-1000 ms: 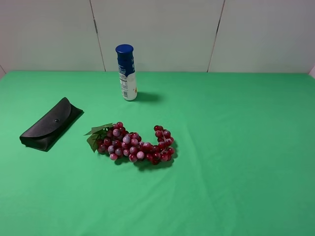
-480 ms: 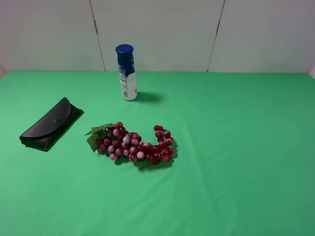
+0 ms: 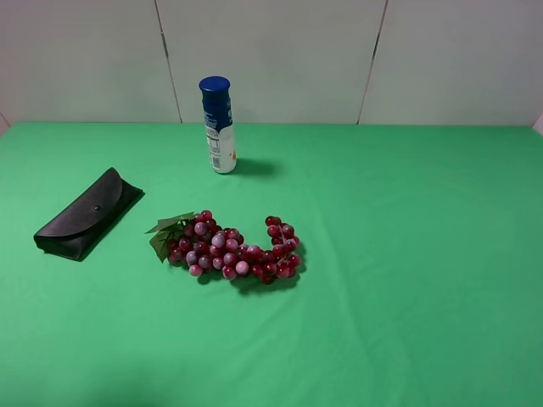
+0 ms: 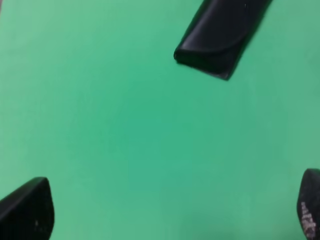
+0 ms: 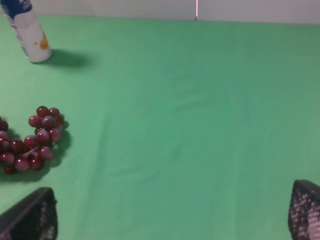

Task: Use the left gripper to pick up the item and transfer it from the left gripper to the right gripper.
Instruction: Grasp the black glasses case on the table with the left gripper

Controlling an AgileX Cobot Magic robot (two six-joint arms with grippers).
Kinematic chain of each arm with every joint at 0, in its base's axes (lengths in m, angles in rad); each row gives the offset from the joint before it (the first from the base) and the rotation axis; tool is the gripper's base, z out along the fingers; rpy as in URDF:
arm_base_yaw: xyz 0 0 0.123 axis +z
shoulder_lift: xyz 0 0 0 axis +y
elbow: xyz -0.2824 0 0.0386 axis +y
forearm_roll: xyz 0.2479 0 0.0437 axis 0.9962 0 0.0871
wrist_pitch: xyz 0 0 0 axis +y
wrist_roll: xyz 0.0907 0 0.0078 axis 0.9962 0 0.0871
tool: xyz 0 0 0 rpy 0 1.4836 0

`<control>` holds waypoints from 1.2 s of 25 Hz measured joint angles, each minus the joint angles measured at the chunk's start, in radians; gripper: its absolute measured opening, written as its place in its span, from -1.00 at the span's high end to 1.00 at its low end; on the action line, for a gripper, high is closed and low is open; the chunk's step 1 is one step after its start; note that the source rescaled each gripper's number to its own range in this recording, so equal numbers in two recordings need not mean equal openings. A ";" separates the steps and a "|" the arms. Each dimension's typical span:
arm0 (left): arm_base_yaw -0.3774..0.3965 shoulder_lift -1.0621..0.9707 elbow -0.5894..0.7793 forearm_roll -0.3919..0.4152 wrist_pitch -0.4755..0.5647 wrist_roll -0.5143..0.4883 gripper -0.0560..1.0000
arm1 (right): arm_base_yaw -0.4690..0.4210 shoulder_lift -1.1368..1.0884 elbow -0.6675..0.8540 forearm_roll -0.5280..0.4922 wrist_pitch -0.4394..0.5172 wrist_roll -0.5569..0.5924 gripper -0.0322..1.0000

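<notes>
The item, a flat black glasses case (image 3: 87,214) with a fold-over flap and a small snap, lies on the green cloth at the left of the exterior high view. One end of it also shows in the left wrist view (image 4: 220,35). My left gripper (image 4: 170,210) is open and empty over bare cloth, apart from the case. My right gripper (image 5: 172,212) is open and empty over bare cloth, to the right of the grapes. Neither gripper shows in the exterior high view.
A bunch of red grapes (image 3: 233,248) with green leaves lies mid-table and shows in the right wrist view (image 5: 31,140). A blue-capped white-and-blue bottle (image 3: 218,125) stands at the back, also in the right wrist view (image 5: 26,30). A pale wall bounds the table's far edge.
</notes>
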 joint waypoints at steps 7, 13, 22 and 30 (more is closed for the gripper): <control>0.000 0.230 -0.053 0.000 -0.016 0.057 -0.91 | 0.000 0.000 0.000 0.000 0.000 0.000 -1.00; 0.000 0.430 -0.094 0.000 -0.063 0.134 -0.99 | 0.000 0.000 0.000 0.000 0.000 0.000 -1.00; 0.000 0.659 -0.154 0.000 -0.123 0.223 -1.00 | 0.000 0.000 0.000 0.000 0.000 0.000 -1.00; -0.058 0.786 -0.157 0.036 -0.223 0.266 -1.00 | 0.000 0.000 0.000 0.000 0.000 0.000 -1.00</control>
